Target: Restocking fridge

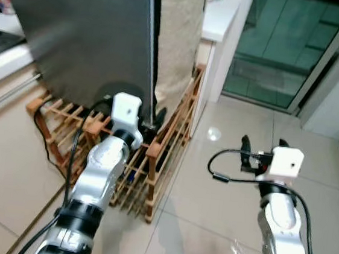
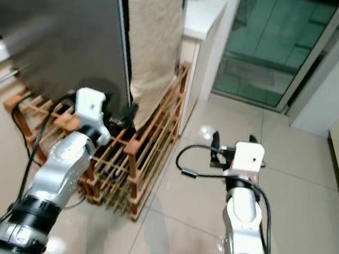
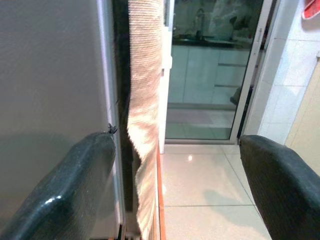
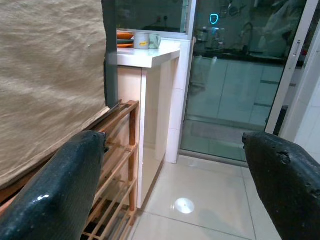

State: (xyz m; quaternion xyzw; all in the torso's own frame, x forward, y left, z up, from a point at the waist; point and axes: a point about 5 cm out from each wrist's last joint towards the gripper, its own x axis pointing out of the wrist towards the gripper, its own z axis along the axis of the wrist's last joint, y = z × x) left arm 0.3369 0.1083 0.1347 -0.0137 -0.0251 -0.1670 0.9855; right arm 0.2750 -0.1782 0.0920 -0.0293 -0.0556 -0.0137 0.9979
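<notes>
Now: left hand (image 1: 156, 118) spread, empty, at fridge door (image 1: 88, 33) edge by hanging cloth (image 1: 178, 37); right hand (image 1: 263, 148) spread, idle; risk: fingers snag cloth or miss edge, door stays shut

Pale glossy floor tiles (image 1: 224, 187) reflect a ceiling light. A low wooden rack (image 1: 154, 156) stands on the floor, with a beige cloth (image 1: 178, 37) hanging above it. Beside that a white counter (image 4: 150, 54) carries a mug (image 4: 141, 41). A sliding glass door (image 1: 281, 48) with greenish panes opens onto another room with cabinets
</notes>
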